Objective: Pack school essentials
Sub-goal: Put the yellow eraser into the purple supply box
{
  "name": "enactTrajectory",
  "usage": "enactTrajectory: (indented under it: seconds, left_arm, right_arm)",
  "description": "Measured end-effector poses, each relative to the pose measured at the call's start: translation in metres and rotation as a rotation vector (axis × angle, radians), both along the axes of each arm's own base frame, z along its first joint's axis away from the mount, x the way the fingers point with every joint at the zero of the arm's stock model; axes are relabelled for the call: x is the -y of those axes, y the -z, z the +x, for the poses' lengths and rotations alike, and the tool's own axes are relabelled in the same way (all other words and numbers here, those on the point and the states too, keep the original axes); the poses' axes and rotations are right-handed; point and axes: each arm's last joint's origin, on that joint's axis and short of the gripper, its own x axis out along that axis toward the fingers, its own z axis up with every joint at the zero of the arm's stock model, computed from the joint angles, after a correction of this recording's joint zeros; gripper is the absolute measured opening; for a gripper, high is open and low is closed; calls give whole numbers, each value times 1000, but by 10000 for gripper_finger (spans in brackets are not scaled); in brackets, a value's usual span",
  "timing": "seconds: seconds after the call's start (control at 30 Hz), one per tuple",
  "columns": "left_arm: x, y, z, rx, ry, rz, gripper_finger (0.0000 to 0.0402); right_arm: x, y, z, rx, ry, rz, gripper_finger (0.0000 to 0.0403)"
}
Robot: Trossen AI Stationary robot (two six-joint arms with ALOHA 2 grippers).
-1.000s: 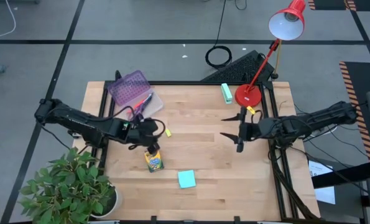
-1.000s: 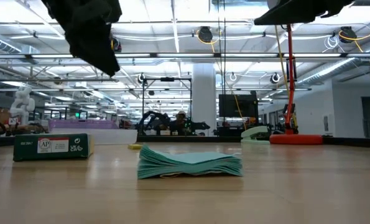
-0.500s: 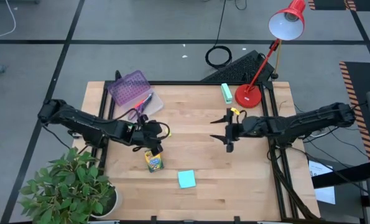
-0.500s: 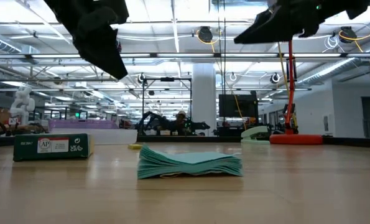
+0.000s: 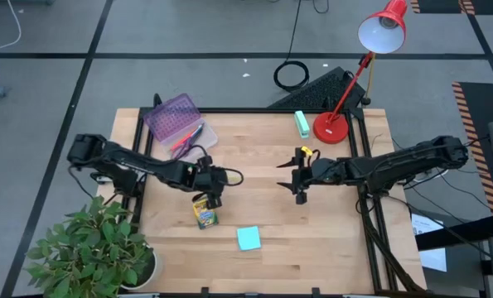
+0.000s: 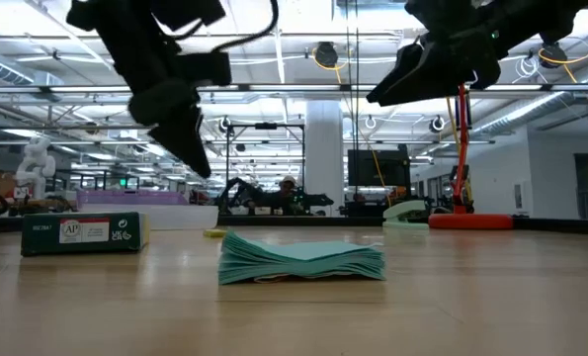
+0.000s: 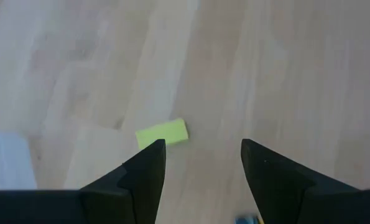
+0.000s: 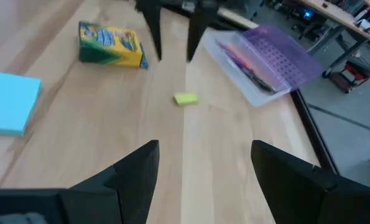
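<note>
Yellow oblong eraser point(image 7: 162, 133) on pale wood-grain table point(image 7: 284, 68), left gripper point(image 7: 201, 163) agape.

Light wooden table point(image 5: 263, 223) carrying scattered school supplies.

Near the left rear corner, a clear pencil case point(image 5: 190, 136) with a purple perforated lid point(image 5: 171, 116) tilted open, pens inside. Toward the left front, a yellow-green crayon box point(image 5: 204, 213) lying flat, and just in front of it toward the middle, a light-blue sticky-note pad point(image 5: 248, 238). A tiny yellow eraser point(image 8: 185, 98) on bare wood between case and crayon box. At the right rear, a mint-green oblong block point(image 5: 302, 122) beside the round red base of a desk lamp point(image 5: 331, 126).
</note>
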Motion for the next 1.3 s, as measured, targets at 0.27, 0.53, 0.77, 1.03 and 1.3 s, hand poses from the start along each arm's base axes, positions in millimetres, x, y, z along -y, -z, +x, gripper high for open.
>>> enactTrajectory:
  seconds: [0.27,0.53,0.77,1.03,1.3]
  left_arm:
    - [-14,14,13,31,-90,-29,214]
    - [-25,30,17,-5,-189,-41,219]
    - [-25,35,19,-8,-213,-65,276]
    - [-25,41,22,-9,-205,-60,334]
    - [-35,56,25,-43,-271,-87,310]
  right_arm:
    - [0,2,0,-12,10,17,251]
    - [0,3,-1,-23,9,14,251]
    - [0,2,0,-19,8,13,251]
    - [0,2,0,-15,10,16,251]
    - [0,2,0,-18,9,14,251]
